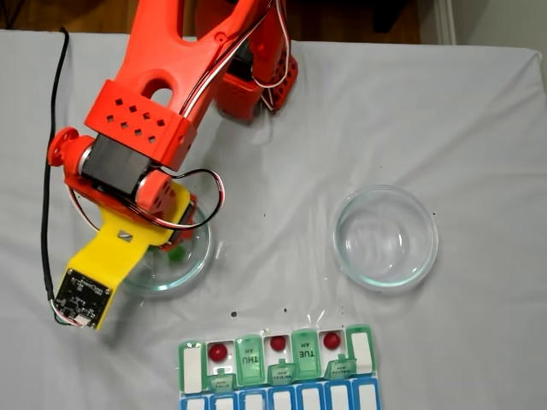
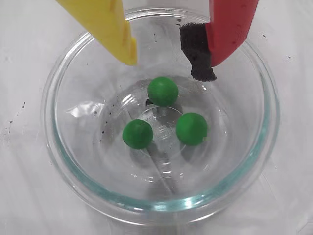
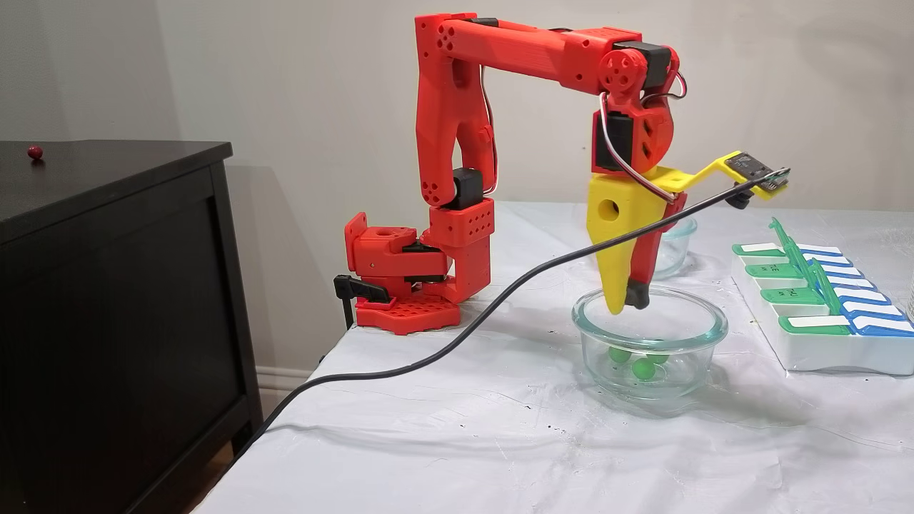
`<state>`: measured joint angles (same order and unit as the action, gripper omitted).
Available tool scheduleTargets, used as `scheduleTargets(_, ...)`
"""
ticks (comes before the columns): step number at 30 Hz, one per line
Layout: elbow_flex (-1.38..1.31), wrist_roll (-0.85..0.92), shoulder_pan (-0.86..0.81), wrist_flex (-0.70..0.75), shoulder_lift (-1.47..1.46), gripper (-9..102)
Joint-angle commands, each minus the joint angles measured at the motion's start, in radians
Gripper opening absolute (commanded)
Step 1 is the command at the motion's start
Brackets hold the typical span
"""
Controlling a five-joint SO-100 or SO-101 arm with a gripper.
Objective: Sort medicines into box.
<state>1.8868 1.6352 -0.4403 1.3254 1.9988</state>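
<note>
1. Two fingers, one yellow (image 2: 110, 27) and one red with a black pad (image 2: 222, 34), form the gripper (image 2: 166, 68), which hangs spread apart and empty just above the rim of a glass bowl (image 2: 68, 171).
2. Three green balls sit loose on the bowl floor in the wrist view: one nearest the fingertips (image 2: 163, 91), one lower left (image 2: 137, 133), one lower right (image 2: 191, 128); none touches a finger.
3. From the side, a fixed view shows the gripper (image 3: 621, 303) tips level with the bowl rim (image 3: 703, 335), a height the top-down view hides.
4. From above, a fixed view shows the arm covering most of that bowl (image 1: 192, 265), and a second glass bowl (image 1: 427, 248) well apart to the right.
5. Three red balls lie in open compartments of the pill box (image 1: 192, 371): left (image 1: 219, 351), middle (image 1: 278, 343), right (image 1: 332, 340).
6. Bare white cloth (image 1: 479, 128) lies between both bowls and the box, which sits at the near table edge.
</note>
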Motion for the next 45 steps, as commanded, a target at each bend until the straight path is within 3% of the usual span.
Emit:
scheduleTargets(1, 0.008, -0.014, 0.023, -0.054, 0.058, 17)
scheduleTargets(8, 0.051, -0.009, 0.032, -0.118, 0.038, 15)
scheduleTargets(20, 0.032, 0.077, -0.002, -0.049, -0.038, 18)
scheduleTargets(37, 0.064, 0.121, -0.02, -0.092, -0.091, 17)
scheduleTargets(45, 0.156, 0.144, -0.035, -0.179, -0.044, 17)
